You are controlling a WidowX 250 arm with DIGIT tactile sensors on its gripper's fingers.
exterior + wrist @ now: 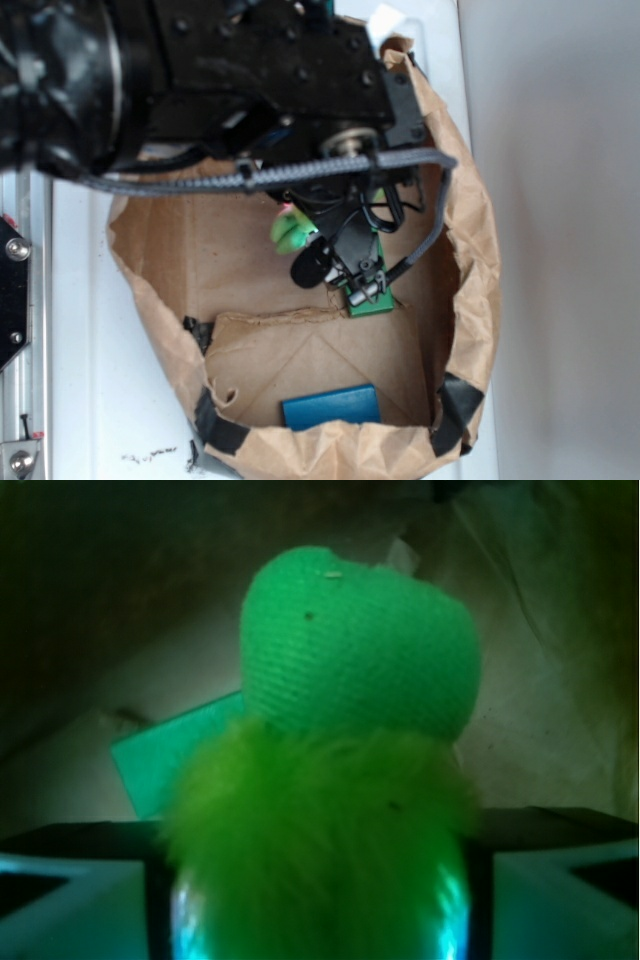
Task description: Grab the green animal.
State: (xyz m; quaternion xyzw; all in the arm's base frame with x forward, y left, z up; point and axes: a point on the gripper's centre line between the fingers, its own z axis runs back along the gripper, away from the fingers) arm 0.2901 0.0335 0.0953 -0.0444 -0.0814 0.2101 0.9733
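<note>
The green animal [330, 780] fills the wrist view, its fuzzy lime body wedged between my two fingers [190, 915] and its smooth round head pointing away. My gripper [315, 905] is shut on it, both jaws pressed against the fur. From outside, the green animal [290, 232] shows as a small bright patch under the black arm, inside the brown paper bag [470, 240]. The gripper [300, 250] is mostly hidden there by the arm and cables.
A flat dark-green block [372, 302] lies on the bag's floor just right of the gripper, and the same green block [165, 760] shows behind the toy. A blue block [332, 407] lies near the bag's front wall. Crumpled paper walls ring the space.
</note>
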